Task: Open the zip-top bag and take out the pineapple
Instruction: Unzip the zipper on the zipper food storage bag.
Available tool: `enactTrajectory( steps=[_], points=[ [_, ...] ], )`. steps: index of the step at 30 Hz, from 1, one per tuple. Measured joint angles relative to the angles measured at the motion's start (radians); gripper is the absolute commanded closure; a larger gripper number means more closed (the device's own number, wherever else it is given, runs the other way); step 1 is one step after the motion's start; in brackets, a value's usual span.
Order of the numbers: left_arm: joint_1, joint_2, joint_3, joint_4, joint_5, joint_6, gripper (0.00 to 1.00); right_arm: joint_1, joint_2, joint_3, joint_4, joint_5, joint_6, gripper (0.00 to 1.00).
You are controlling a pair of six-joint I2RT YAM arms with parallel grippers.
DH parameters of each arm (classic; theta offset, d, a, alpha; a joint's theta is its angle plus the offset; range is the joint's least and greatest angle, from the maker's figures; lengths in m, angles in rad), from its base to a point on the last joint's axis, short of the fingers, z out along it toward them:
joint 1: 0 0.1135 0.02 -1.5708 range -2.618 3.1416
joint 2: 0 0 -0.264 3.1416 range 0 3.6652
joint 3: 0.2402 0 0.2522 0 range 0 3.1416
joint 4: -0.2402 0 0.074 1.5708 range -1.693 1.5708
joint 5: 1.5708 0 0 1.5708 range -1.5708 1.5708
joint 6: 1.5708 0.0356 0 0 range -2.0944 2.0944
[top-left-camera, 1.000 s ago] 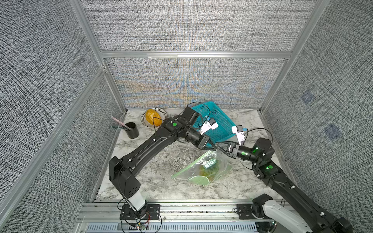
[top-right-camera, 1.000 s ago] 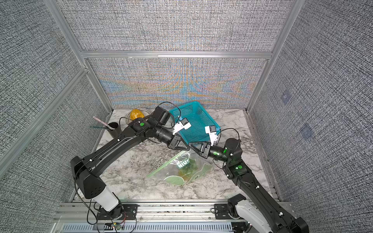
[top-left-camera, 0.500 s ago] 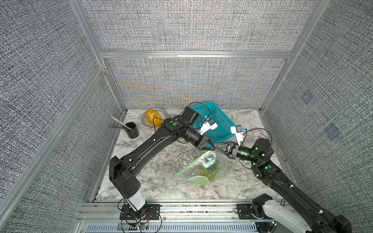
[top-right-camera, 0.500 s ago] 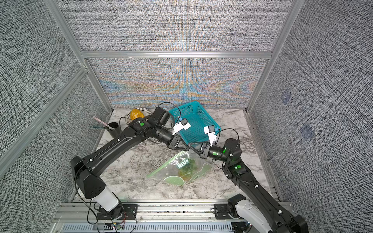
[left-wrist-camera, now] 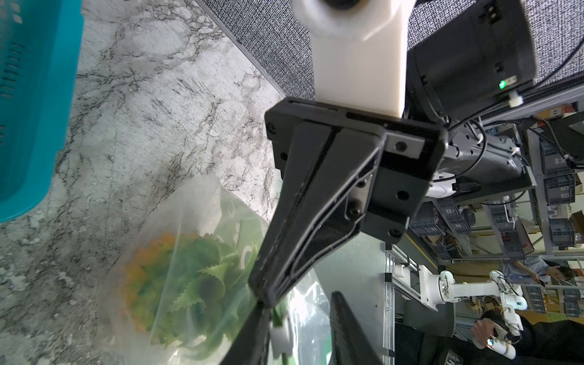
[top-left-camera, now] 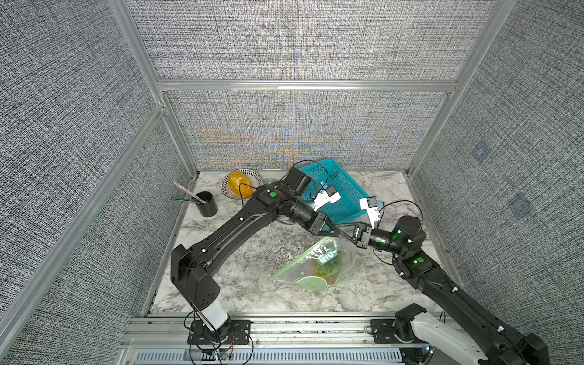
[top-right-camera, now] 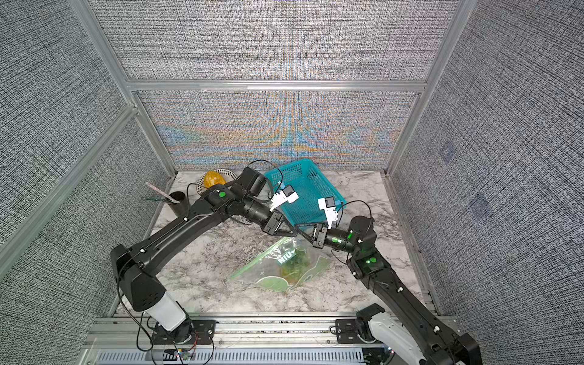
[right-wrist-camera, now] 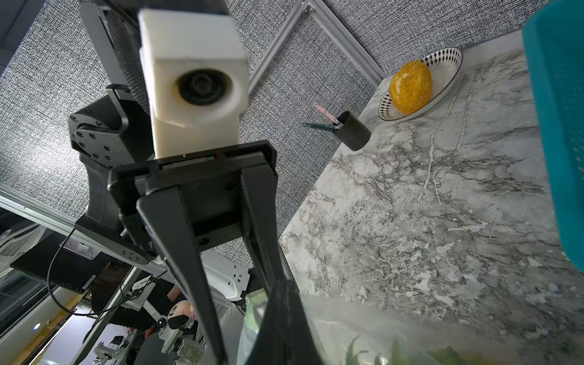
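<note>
Four items rest on the marble-pattern table (top-left-camera: 268, 303). At far left stands a black cup (top-left-camera: 207, 205) holding two slender implements. Just beside it, a patterned bowl (top-left-camera: 255, 176) carries a rough orange-yellow item (top-left-camera: 240, 186). The zip-top bag (top-left-camera: 300, 270) lies at centre with its upper corner lifted. The pineapple (top-left-camera: 326, 268) is inside it, green crown visible through the plastic. A teal basket (top-left-camera: 344, 189) sits behind the bag. The left gripper (top-left-camera: 334, 233) and right gripper (top-left-camera: 343, 230) meet tip to tip at the lifted corner. Left jaws stand narrowly parted, with bag plastic between them. Right jaws are fully closed, pinching the bag's upper edge.
</note>
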Motion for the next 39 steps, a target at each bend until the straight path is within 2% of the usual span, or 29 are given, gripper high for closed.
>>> enactTrajectory(
  steps=[6,8,10,15,22,23,25,27,30,39],
  points=[
    [0.002,-0.009,-0.018,0.002,0.002,0.000,0.66,0.003,0.000,0.000,-0.005,0.008,-0.006,1.00],
    [0.003,-0.014,-0.026,0.003,0.002,0.000,0.70,0.003,-0.001,0.000,-0.011,0.008,-0.006,1.00],
    [0.006,-0.016,-0.030,0.003,0.001,0.001,0.80,0.003,-0.001,0.005,-0.017,0.008,-0.007,1.00],
    [0.008,-0.016,-0.027,0.004,-0.002,0.000,0.89,0.003,-0.003,0.015,-0.019,0.007,-0.007,1.00],
    [0.008,-0.016,-0.025,0.008,-0.003,0.000,0.94,0.002,-0.012,0.018,-0.024,0.011,-0.006,1.00],
    [0.008,-0.018,-0.027,0.009,-0.001,0.000,0.95,0.002,-0.014,0.019,-0.027,0.011,-0.007,0.89],
    [0.008,-0.023,-0.030,0.010,0.000,0.000,0.95,0.002,-0.021,0.027,-0.046,0.012,-0.010,0.59],
    [0.007,-0.027,-0.031,0.011,0.008,0.000,0.96,0.002,-0.032,0.033,-0.059,0.032,-0.021,0.47],
    [0.006,-0.029,-0.031,0.011,0.015,0.000,0.96,0.000,-0.053,0.033,-0.084,0.050,-0.038,0.45],
    [0.006,-0.030,-0.031,0.012,0.025,-0.005,0.96,0.003,-0.066,0.003,-0.082,0.058,-0.019,0.47]
  ],
)
